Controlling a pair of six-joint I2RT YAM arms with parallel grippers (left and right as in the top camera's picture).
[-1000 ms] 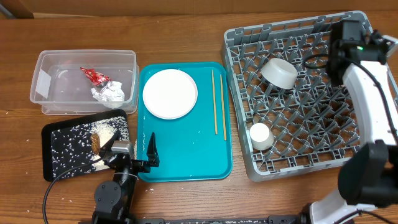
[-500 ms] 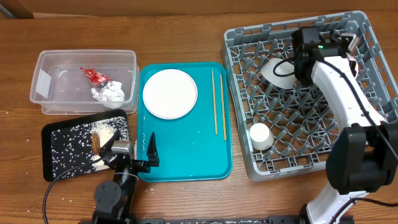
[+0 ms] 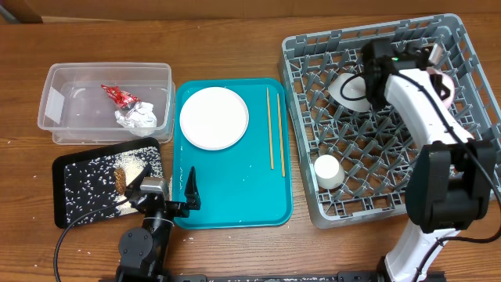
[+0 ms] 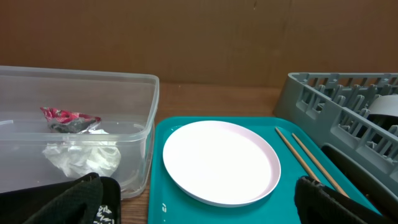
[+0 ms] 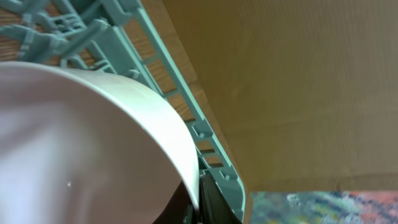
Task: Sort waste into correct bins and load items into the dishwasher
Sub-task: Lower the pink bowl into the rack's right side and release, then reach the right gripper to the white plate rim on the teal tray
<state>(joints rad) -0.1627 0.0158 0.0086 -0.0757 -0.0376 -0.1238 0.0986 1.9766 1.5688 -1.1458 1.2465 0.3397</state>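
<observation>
Over the back half of the dish rack (image 3: 296, 117), the right claw (image 3: 370, 84) is closed tight on the rim of a white bowl (image 3: 348, 88). The right wrist view shows the bowl's thin edge pinched between the dark fingers at the bottom of the frame, with the rack's grey wall running past behind it. The bowl is tilted among the pegs, and I cannot tell whether it rests on them or is lifted clear. A small white cup (image 3: 328, 171) stands nearer the rack's front left corner, well apart from the bowl. Just beside the rack on the wooden tabletop (image 3: 235, 39) lies a teal tray (image 3: 235, 204). It carries a flat white plate (image 3: 214, 117) in its back left part and a pair of chopsticks (image 3: 275, 129) lying side by side along its right edge. The left claw (image 3: 166, 192) hovers at the tray's front left corner with its jaws spread wide and nothing between them. In its wrist view the two dark fingertips (image 4: 68, 199) frame the plate. Left of the teal tray, a clear tub (image 3: 59, 78) holds a red wrapper (image 3: 117, 95) and a crumpled napkin (image 3: 139, 117), close together toward its right end. In front of the tub, a black tray (image 3: 70, 207) holds brown and white-grain food scraps (image 3: 129, 171) piled near its right end, with loose grains scattered across the rest.
</observation>
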